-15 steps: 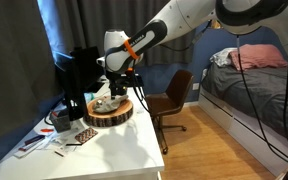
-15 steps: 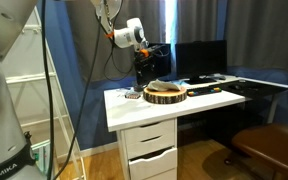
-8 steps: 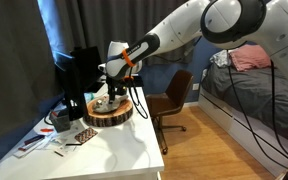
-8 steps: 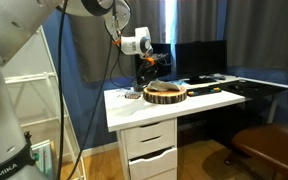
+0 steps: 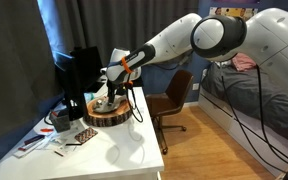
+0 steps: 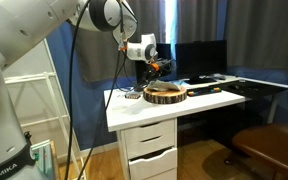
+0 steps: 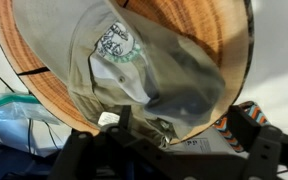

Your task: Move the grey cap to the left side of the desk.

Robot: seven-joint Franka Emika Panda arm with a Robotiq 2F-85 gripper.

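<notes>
The grey cap [image 7: 134, 70] lies crumpled on the round wood slab [image 7: 209, 30], and a printed badge shows on its fabric. In both exterior views the cap [image 5: 106, 101] [image 6: 164, 87] rests on the slab [image 5: 109, 114] [image 6: 166, 96] on the white desk [image 5: 119, 152] [image 6: 134, 110]. My gripper [image 7: 169, 148] is open, with its dark fingers spread either side of the cap's near edge, just above it. It hangs low over the slab in both exterior views [image 5: 115, 90] [image 6: 156, 72].
A dark monitor [image 5: 82, 68] [image 6: 199, 58] stands behind the slab. Small items, among them a patterned strip [image 5: 81, 134], lie on the desk beside it. A brown swivel chair [image 5: 170, 98] [image 6: 269, 145] and a bed [image 5: 259, 95] stand beyond the desk. Drawers [image 6: 149, 150] sit under the desk.
The arm has reached down and forward, so the gripper has come lower onto the cap on the slab. The cap and slab have not moved.
</notes>
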